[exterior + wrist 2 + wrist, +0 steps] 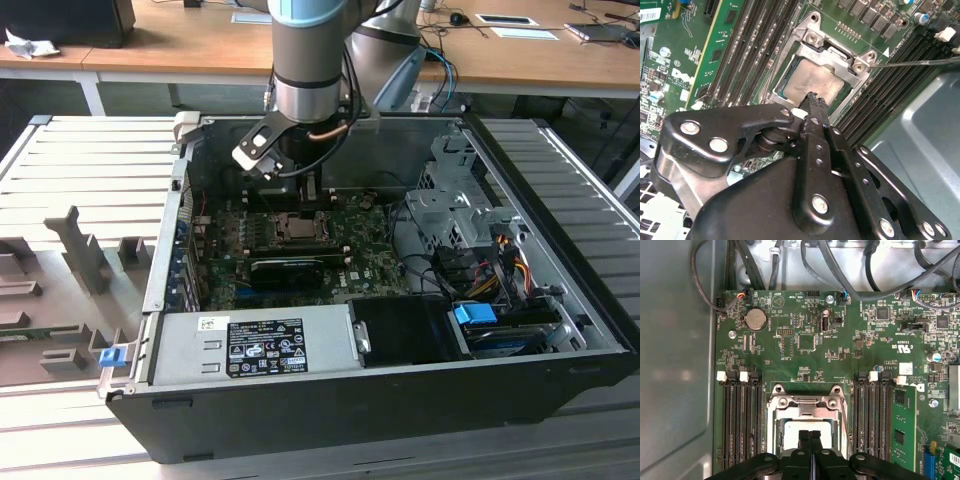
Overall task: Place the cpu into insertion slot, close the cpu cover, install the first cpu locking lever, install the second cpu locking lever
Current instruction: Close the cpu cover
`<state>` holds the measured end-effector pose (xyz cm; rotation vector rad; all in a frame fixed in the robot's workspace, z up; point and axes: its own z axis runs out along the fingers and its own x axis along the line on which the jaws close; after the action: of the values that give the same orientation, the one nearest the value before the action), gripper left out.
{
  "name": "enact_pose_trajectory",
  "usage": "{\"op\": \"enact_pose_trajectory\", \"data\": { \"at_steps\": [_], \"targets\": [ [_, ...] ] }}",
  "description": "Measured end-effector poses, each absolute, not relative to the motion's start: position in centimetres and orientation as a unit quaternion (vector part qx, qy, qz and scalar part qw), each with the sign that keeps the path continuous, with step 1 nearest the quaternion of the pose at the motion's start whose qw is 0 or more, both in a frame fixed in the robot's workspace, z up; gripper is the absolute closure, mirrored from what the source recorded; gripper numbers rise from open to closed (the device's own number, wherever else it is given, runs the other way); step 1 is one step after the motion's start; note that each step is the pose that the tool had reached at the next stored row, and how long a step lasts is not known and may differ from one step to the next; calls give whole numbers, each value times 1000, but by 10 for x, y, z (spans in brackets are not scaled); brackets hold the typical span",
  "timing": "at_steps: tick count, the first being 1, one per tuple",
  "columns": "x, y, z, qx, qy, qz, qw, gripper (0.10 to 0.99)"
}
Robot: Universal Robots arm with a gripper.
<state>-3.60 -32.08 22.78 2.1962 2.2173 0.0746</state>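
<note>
Black two-finger gripper hangs over square black insertion slot, near centre of exterior view. Jaws clenched tip to tip, nothing between: likely set for pressing, not grasping. Silver-grey square cpu lies seated in slot, thin silver cpu cover frame down around it. Thin metal lever rod juts sideways, seemingly unlatched.

An open black case lies on a grey slatted worktop, with wooden desks behind. Inside, a labelled grey power supply lines the near wall. The green board carries a coin battery and black memory slots; black cables cross its edge
</note>
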Motion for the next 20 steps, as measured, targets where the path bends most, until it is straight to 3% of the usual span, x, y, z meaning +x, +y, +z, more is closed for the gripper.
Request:
{"op": "enact_pose_trajectory", "data": {
  "at_steps": [20],
  "targets": [
    [-57, -321, 206, 703, 710, 25, 9, 980]
  ]
}}
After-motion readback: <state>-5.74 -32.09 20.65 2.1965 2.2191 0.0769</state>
